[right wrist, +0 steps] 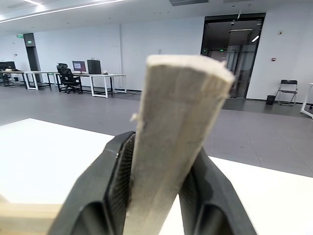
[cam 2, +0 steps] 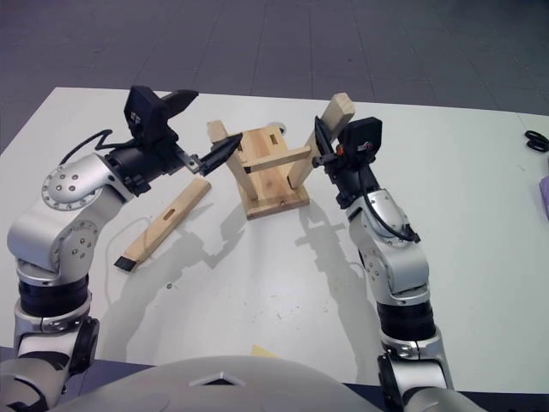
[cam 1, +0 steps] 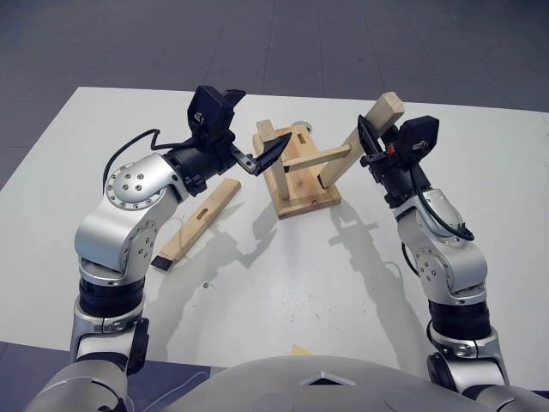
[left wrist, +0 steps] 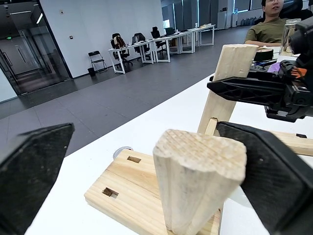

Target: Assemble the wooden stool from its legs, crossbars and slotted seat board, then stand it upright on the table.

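Observation:
The slotted seat board (cam 1: 302, 190) lies flat on the white table (cam 1: 283, 283). One leg (cam 1: 265, 135) stands upright in it. A crossbar (cam 1: 317, 158) runs from this leg to a second leg (cam 1: 371, 129), which leans outward. My right gripper (cam 1: 371, 148) is shut on that leaning leg, seen close up as the pale post (right wrist: 171, 137) between the black pads. My left gripper (cam 1: 266, 117) is open, its fingers either side of the upright leg's top (left wrist: 200, 166) without touching. A third, slotted leg (cam 1: 199, 221) lies loose on the table to the left.
A small round metal piece (cam 1: 301, 126) sits just behind the seat board. There is a tiny dark speck (cam 1: 206, 282) on the table in front of the loose leg. A black object (cam 2: 537, 140) lies at the far right edge. A yellow piece shows at the near edge of the table.

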You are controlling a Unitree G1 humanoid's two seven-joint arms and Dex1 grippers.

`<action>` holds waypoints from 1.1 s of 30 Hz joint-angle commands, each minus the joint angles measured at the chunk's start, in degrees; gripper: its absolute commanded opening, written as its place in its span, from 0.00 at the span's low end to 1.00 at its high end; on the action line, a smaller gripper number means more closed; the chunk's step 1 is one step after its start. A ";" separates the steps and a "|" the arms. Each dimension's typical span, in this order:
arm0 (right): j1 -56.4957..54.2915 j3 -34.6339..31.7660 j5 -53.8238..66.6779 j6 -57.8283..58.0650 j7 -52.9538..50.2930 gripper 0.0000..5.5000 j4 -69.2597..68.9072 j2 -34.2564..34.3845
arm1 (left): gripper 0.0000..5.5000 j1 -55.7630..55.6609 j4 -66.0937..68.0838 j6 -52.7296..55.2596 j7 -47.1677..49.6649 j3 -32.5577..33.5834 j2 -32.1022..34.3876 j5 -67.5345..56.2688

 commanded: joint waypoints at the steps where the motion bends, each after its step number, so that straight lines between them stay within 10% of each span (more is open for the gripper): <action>1: 9.08 1.26 -6.94 9.06 -2.04 0.21 0.08 -3.88 | 0.98 -0.21 0.37 0.90 1.33 1.17 1.35 1.63; 8: 9.51 0.76 -5.87 11.09 -3.81 0.21 -3.75 -3.78 | 0.98 -0.77 0.60 1.05 1.98 1.98 1.55 1.96; 33: -3.45 -8.19 -6.98 1.03 0.06 0.98 -5.78 3.96 | 0.98 -0.21 -0.38 1.81 2.65 -0.35 -0.43 1.59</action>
